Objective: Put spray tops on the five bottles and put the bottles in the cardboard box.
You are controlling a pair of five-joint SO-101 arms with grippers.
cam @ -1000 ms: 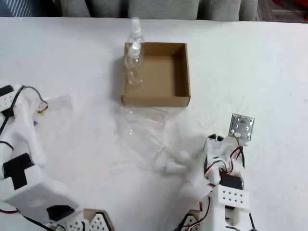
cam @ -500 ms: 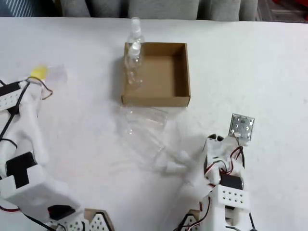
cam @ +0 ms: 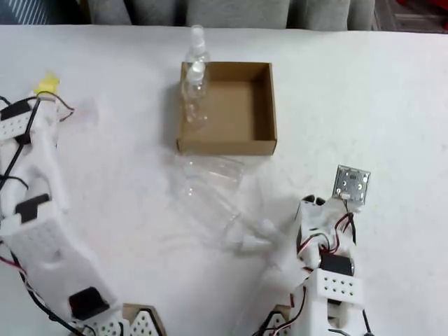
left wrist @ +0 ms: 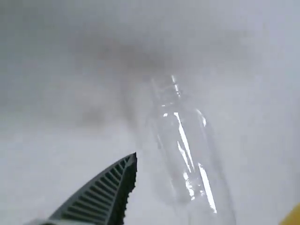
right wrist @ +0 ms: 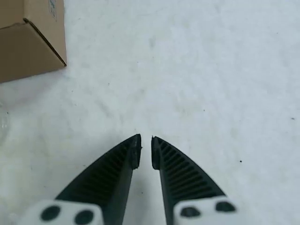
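Note:
A clear bottle point(left wrist: 187, 154) without a top lies on the white table. My left gripper point(left wrist: 213, 187) is open over it, with the grey finger point(left wrist: 103, 197) on one side and the yellow one point(left wrist: 295, 215) on the other. From above, that gripper point(cam: 49, 87) is at the far left, beside the faint bottle point(cam: 82, 112). The cardboard box point(cam: 262, 105) sits at the back centre, with two capped bottles point(cam: 194, 87) at its left wall. More clear bottles point(cam: 206, 182) and loose spray tops point(cam: 252, 236) lie in front of it. My right gripper point(right wrist: 145, 150) is shut and holds nothing.
The right arm point(cam: 325, 262) stands at the front right, with a metal plate point(cam: 351, 183) on it. A corner of the box point(right wrist: 33, 37) appears ahead of the right gripper. Chairs line the table's far edge.
The left arm has stretched away from the front, carrying its gripper toward the far left of the table and over the lone bottle. The right arm has not moved.

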